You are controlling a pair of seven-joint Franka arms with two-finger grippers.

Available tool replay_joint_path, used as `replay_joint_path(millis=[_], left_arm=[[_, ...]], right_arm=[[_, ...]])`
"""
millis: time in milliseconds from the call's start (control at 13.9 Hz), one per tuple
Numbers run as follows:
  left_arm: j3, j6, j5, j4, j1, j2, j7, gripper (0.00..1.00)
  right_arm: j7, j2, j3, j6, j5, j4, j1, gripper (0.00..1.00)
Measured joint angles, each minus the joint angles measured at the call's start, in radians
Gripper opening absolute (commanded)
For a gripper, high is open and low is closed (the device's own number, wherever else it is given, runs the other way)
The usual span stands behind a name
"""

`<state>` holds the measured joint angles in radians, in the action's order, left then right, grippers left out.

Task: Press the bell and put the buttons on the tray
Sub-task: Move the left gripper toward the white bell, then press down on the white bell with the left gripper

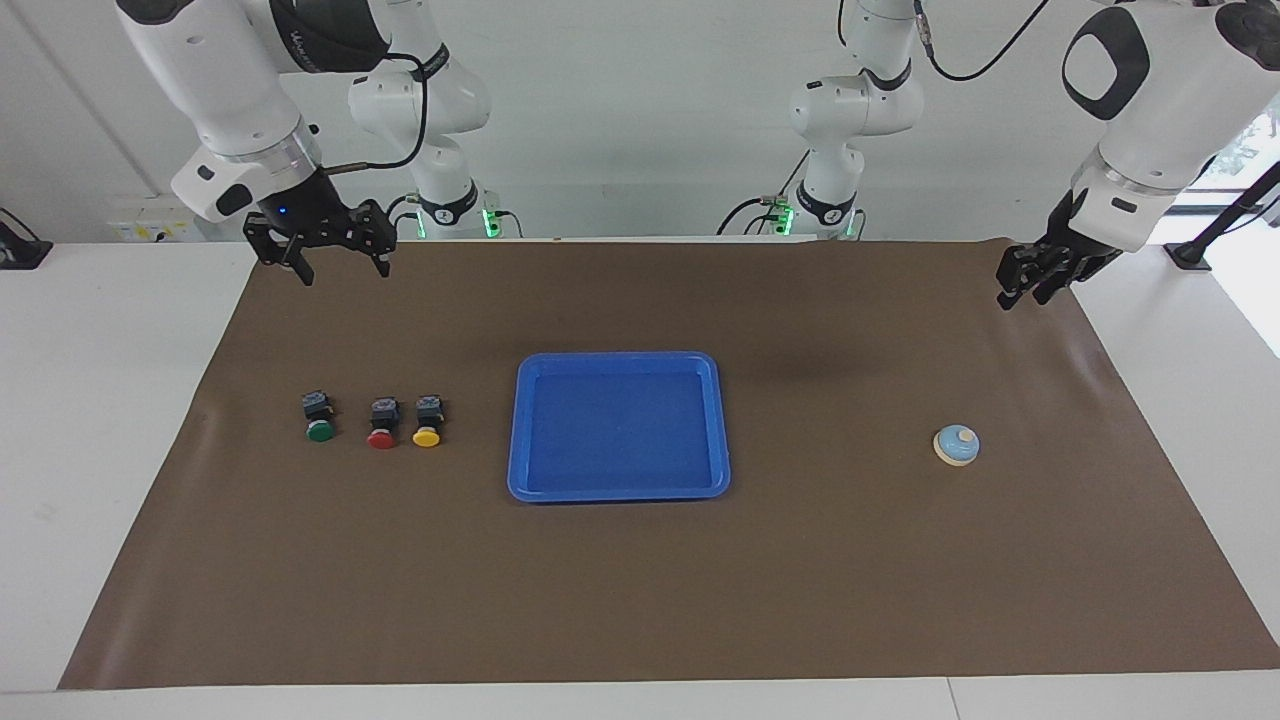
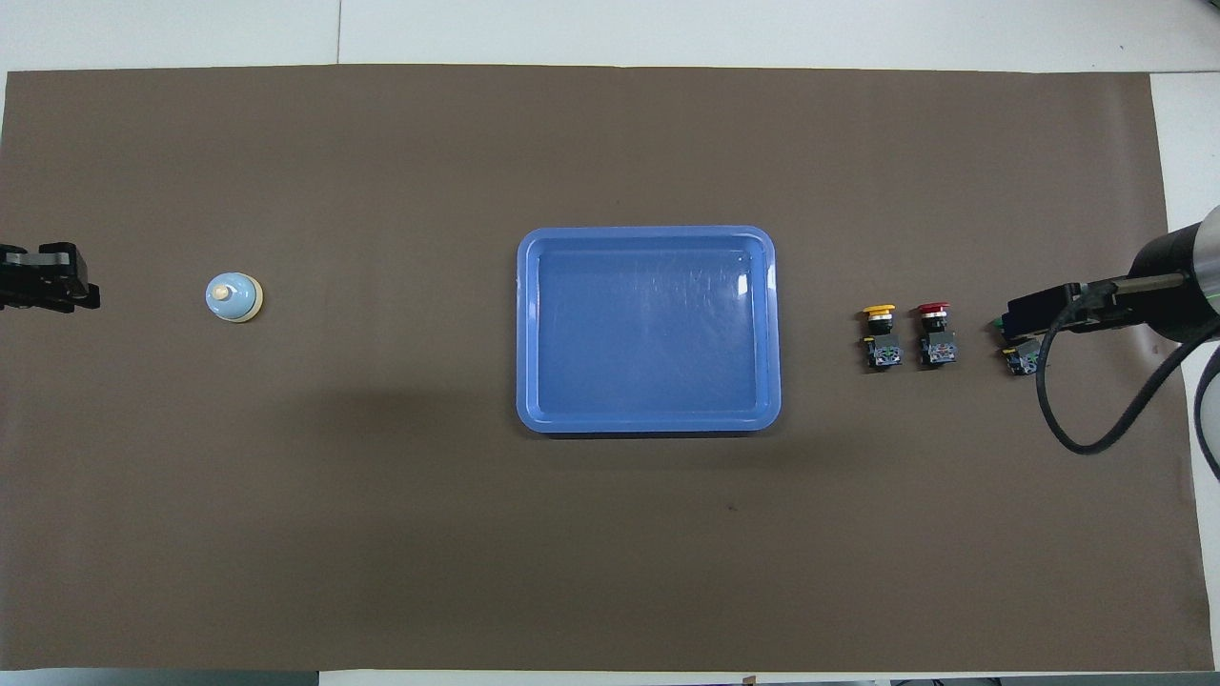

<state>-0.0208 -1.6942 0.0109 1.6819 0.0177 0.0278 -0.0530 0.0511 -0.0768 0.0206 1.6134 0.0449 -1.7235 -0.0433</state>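
**Nothing touched yet: both tools up, bell and buttons waiting**

Right now my left tool (image 1: 1033, 283) hangs in the air over the brown mat (image 1: 640, 600) at the left arm's end of the bench (image 1: 90, 400), with its fingers drawn narrow and nothing between them. I take that narrow set as preparation for pushing down on a knob, since a press needs a blunt tip, not a grip. My right tool (image 1: 338, 262) waits over the mat at the right arm's end, fingers wide and empty, which suits a pickup.

About as far from the robots as the left tool's spot sits the bell (image 1: 956, 445), alone and upright on the mat, well apart from everything else. At the middle lies the blue tray (image 1: 617, 490), with nothing in it. Toward the right arm's end the three buttons stand in a row, caps pointing away from the robots: yellow button (image 1: 427, 422) nearest the tray, red button (image 1: 382, 424) just beside it, green button (image 1: 319, 418) outermost.

My judgement: the bell press comes first, and no button is on the tray yet.
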Motion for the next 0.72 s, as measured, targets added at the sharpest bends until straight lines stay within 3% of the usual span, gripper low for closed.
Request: replay_joint_path(millis=[718], left_arm=[[0.003,-0.373,0.000,0.132,0.031,0.222,0.017,0.00]], right_arm=[[0.000,0.000,0.000,0.000,0.000,0.000,0.000,1.00]])
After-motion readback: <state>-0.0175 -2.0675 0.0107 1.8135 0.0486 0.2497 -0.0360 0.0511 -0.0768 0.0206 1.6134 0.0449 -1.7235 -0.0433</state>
